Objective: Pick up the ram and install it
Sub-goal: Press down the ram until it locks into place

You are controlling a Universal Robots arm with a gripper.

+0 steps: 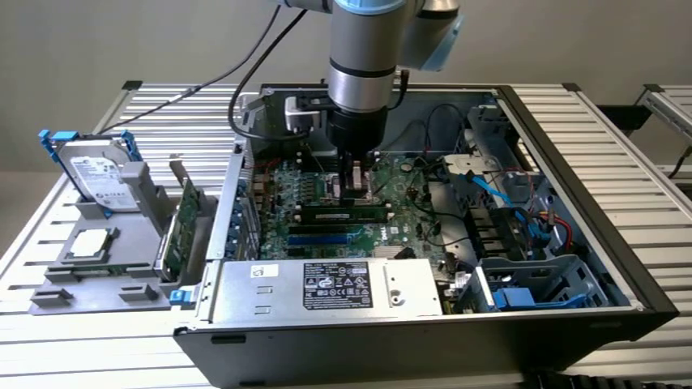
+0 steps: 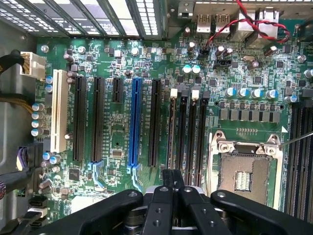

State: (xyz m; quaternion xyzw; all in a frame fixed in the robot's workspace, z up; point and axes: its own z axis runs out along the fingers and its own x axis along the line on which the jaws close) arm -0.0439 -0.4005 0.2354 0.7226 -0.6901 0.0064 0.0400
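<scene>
- Up front: slatted metal table (image 1: pixel 65 356) under an open case (image 1: pixel 433 348), with a labelled power supply (image 1: pixel 324 284) at the near edge.
- Behind that: ram (image 1: pixel 343 214) lying along the slots on the motherboard (image 1: pixel 411 194).
- Just past it: gripper (image 1: pixel 352 193) closed, nothing seen between the fingers, tips low over the board.
- At the exterior view's left: hard drive (image 1: pixel 97 174) upright in a grey tray (image 1: pixel 108 279).
- Farthest back: plain grey wall (image 1: pixel 130 40).

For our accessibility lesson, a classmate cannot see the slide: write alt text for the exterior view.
A robot arm reaches down into an open computer case, its shut tool low over the green board near a memory stick. On the exterior view's left, a hard drive stands in a grey tray.
</scene>
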